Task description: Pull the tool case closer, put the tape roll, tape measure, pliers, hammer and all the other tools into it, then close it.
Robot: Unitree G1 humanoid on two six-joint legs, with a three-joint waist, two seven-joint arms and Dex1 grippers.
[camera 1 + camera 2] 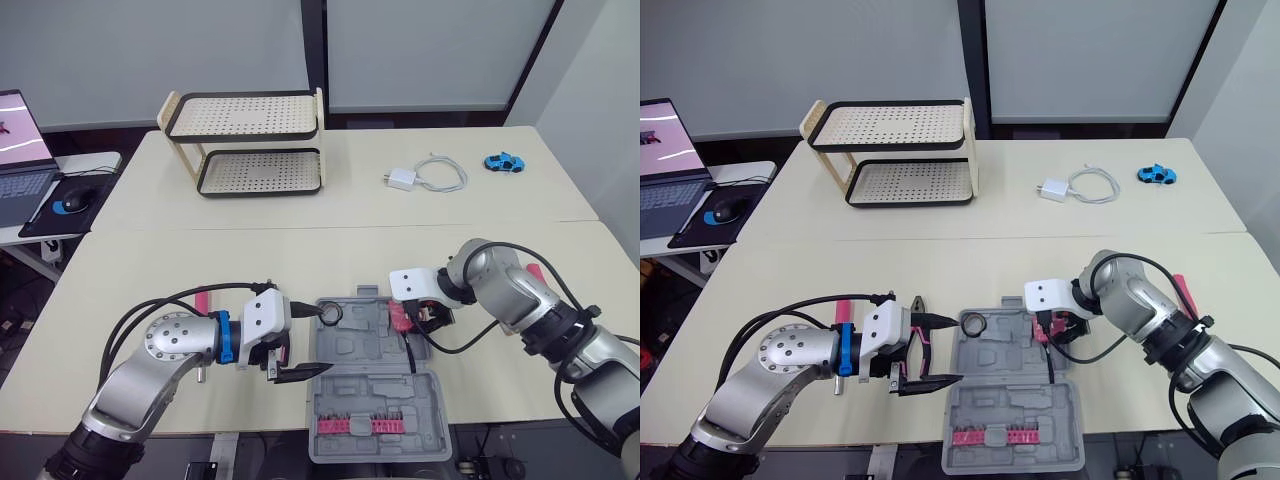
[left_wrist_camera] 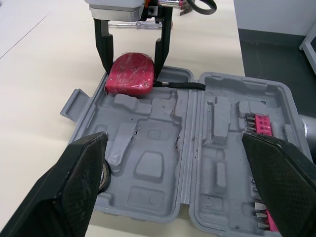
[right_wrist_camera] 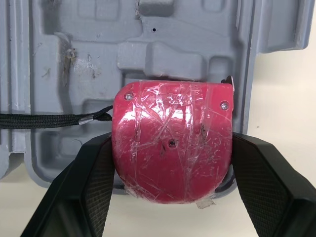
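My right gripper point(image 3: 172, 143) squeezes the red tape measure point(image 2: 129, 74) at the right rim of the open grey tool case point(image 1: 372, 400). My left gripper point(image 2: 174, 142) gapes wide and holds nothing, beside the tape roll point(image 1: 330, 313). The cream table point(image 1: 250, 260) has lots of bare room. The case sticks over its front edge.

A two-tier rack point(image 1: 245, 118) stands on the cream counter point(image 1: 300, 215). Behind it is a pale wall point(image 1: 420, 50); left of it, an open laptop point(image 1: 20, 150).
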